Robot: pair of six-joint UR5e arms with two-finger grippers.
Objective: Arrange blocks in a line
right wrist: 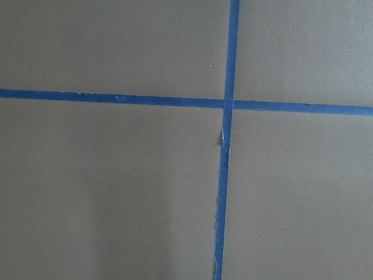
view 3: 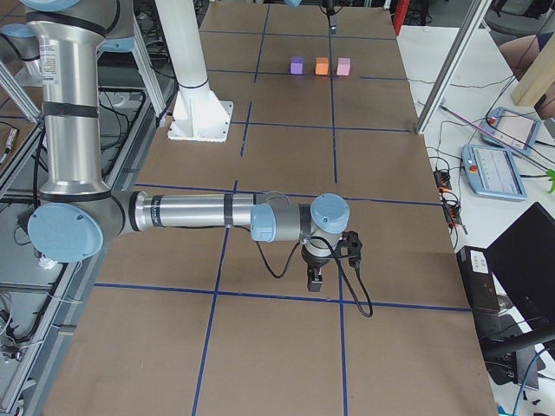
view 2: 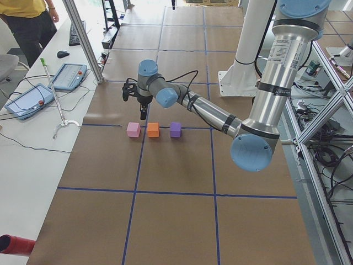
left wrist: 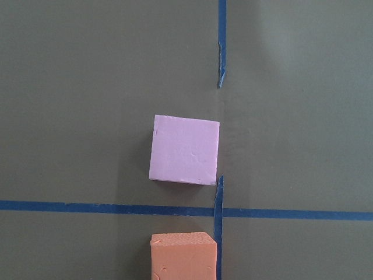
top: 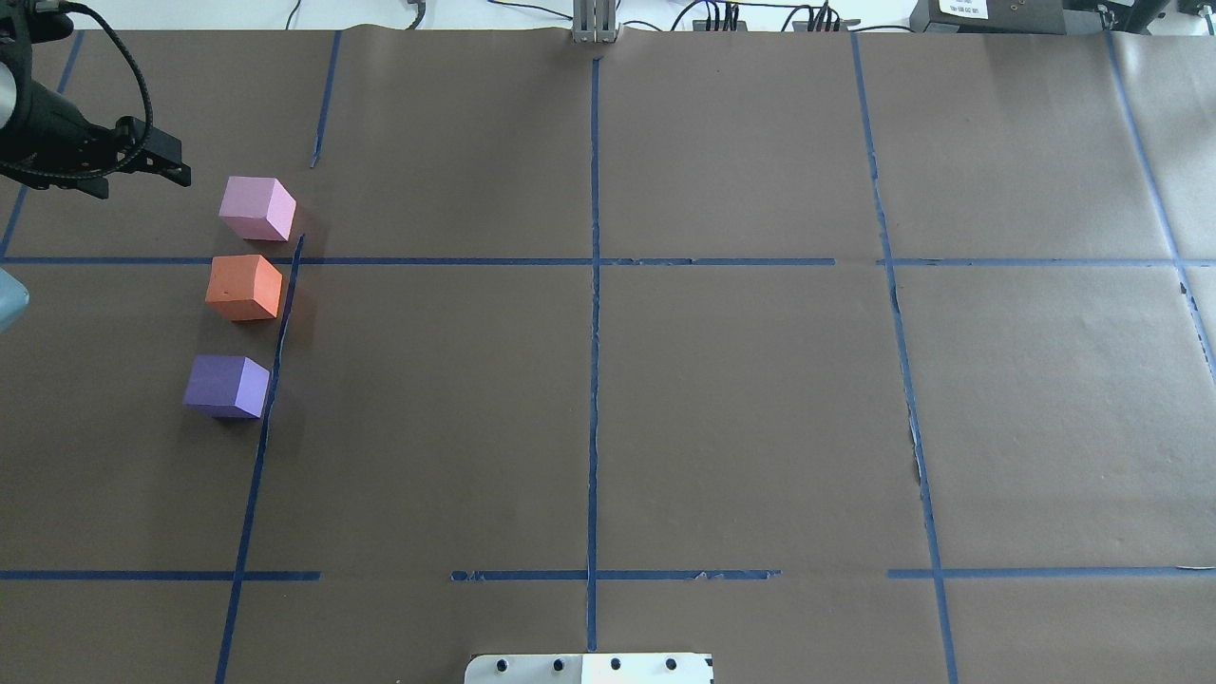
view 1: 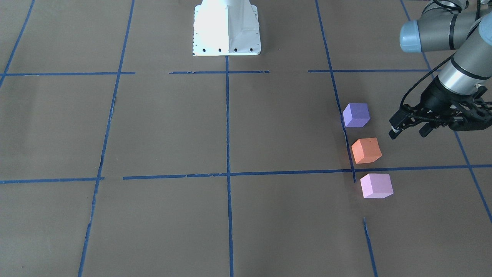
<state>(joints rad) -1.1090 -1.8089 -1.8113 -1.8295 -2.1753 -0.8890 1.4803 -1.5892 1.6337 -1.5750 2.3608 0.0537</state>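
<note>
A wide table covered in matte brown paper, marked into large squares by blue tape lines. Beside it stands a white bench with a tablet-like pendant and a slanted aluminium post. The light is bright and even.

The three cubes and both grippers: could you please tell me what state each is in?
Light pink matte cube: resting, ungripped, row's end.
Orange matte cube: resting, ungripped, middle.
Violet-purple matte cube: resting, ungripped, other end.
Left gripper: open, empty.
Right gripper: open or shut, cannot tell; empty.
</note>
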